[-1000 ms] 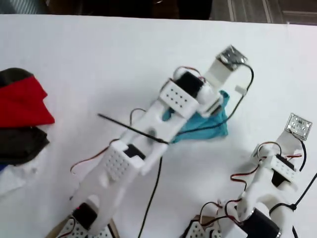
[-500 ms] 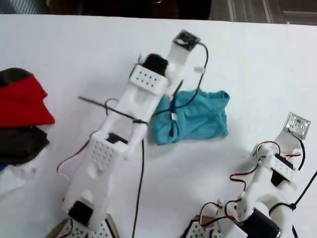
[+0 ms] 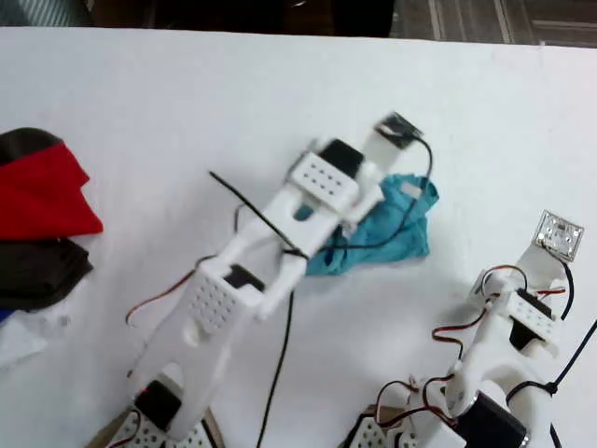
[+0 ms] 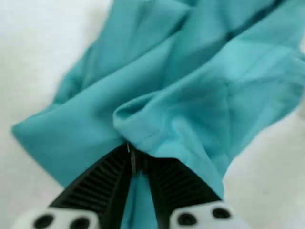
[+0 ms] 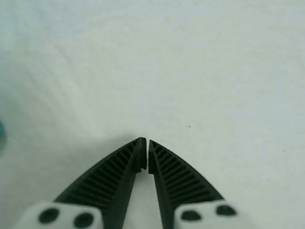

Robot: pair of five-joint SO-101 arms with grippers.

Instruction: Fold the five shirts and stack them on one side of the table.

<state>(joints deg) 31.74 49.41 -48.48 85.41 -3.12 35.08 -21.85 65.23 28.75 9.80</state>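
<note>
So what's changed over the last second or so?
The left pincer swung left off the teal shirt, then came back over it and is now shut on a fold of the fabric. The right pincer, shut above the table, and the shirt pile at the table's left edge stayed put.

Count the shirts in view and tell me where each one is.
4, maybe more: a teal shirt mid-table, pinched by the left gripper; red shirt, black shirt and white shirt piled at the table's edge. Others may be hidden there.
</note>
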